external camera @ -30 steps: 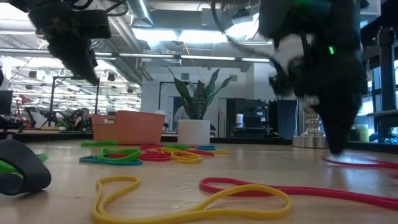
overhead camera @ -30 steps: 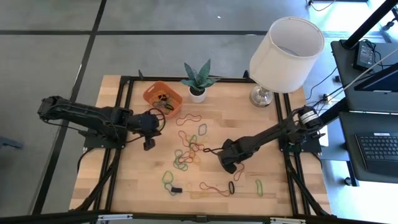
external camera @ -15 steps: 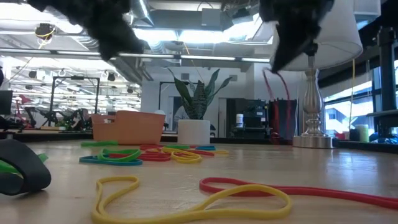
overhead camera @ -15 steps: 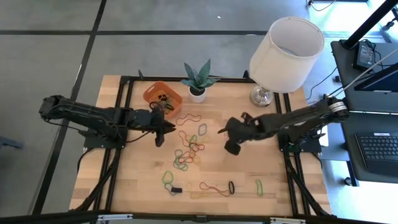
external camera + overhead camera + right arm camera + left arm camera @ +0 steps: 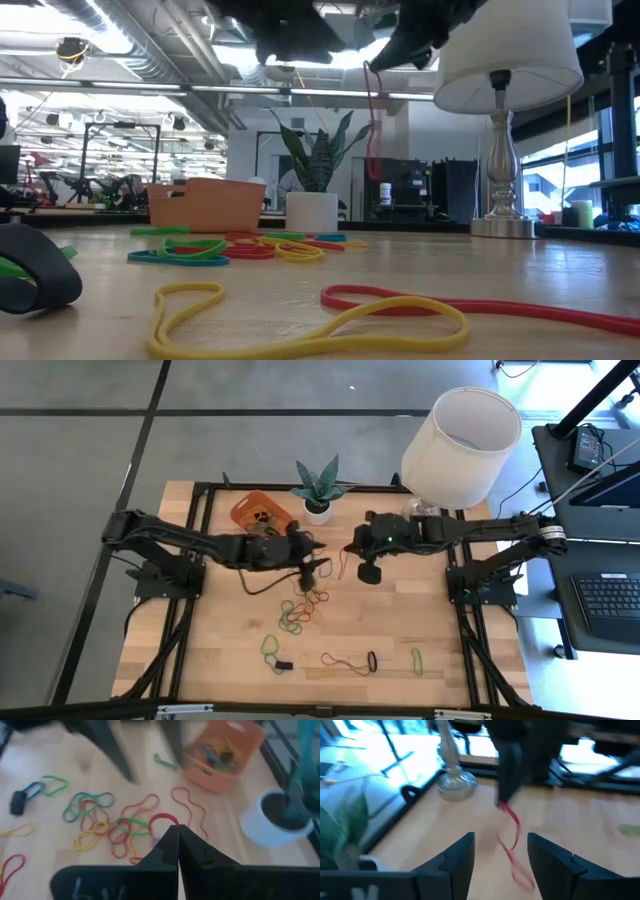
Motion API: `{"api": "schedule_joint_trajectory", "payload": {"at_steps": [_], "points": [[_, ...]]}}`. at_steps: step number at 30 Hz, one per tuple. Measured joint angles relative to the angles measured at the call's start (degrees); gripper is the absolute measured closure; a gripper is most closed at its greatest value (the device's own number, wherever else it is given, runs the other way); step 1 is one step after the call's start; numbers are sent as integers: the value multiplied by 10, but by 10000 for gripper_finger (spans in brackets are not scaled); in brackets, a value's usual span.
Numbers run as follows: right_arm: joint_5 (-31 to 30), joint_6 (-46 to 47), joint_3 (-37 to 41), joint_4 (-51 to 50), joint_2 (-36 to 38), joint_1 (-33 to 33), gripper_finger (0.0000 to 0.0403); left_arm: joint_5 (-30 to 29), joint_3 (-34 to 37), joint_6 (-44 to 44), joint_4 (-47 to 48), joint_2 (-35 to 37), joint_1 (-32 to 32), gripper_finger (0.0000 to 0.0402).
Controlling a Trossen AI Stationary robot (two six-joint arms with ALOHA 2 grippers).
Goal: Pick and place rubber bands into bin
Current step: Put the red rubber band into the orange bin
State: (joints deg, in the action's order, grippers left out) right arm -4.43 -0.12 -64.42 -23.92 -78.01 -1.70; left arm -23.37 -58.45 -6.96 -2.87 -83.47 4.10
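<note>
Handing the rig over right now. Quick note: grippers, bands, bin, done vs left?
Right gripper: shut on a red rubber band that dangles above the table, near the plant.
Left gripper: open, empty, facing that hanging band over mid-table.
Bin: at the table's back, beside the plant; a few bands already in it.
Left: the held band, the cluster of loose bands mid-table, and more near the front edge.

left gripper (image 5: pixel 312 563) fingers apart, right gripper (image 5: pixel 352 546) pinched closed
</note>
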Motion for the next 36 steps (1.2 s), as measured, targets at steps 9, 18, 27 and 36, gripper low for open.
{"api": "schedule_joint_trajectory", "payload": {"at_steps": [9,18,27,36], "points": [[32,-66,1,-2,0,-7,401,27,-71,-43,-5,-85,-20,226],[64,-94,0,16,0,-7,400,38,-77,-59,-31,-122,-15,226],[67,-115,0,31,0,-7,399,38,-77,-73,-28,-131,-15,266],[67,-122,0,21,0,-8,398,46,-77,-87,-17,-130,-15,396]]}}
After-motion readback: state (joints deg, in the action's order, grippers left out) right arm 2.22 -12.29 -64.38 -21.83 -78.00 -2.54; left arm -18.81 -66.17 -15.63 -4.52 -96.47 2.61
